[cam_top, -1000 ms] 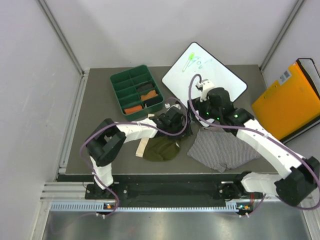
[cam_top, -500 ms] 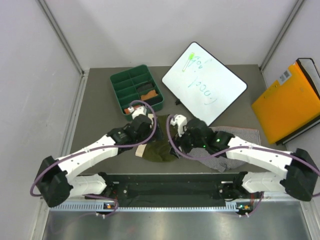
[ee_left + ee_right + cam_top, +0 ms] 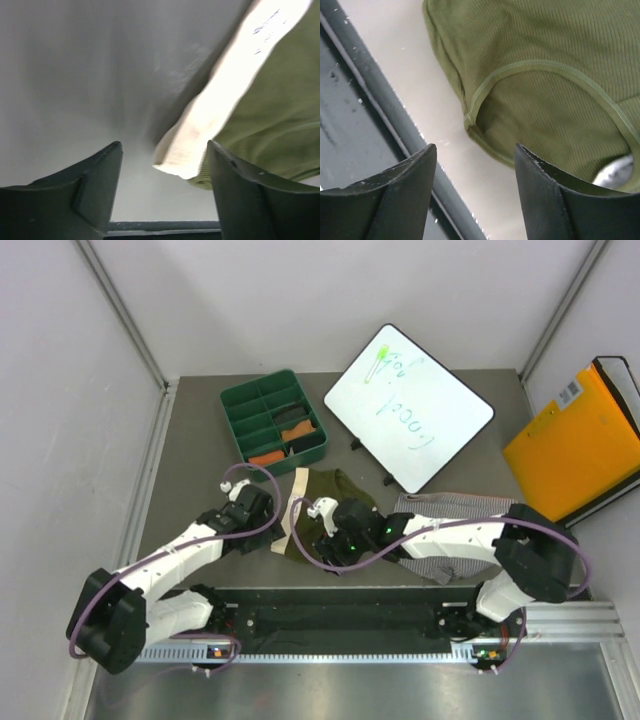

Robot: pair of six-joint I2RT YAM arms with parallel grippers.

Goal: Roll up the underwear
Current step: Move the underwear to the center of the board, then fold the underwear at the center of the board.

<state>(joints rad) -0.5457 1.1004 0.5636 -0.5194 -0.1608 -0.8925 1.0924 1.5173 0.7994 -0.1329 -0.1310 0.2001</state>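
While the left claw (image 3: 164,149) gapes, olive underwear (image 3: 270,115) lies partly inside

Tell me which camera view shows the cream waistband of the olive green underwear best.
Top external: the cream waistband runs as a long strip along the left edge of the olive green underwear. Left wrist shows only one end, close and glaring. Right wrist shows green cloth and a hem, no waistband.
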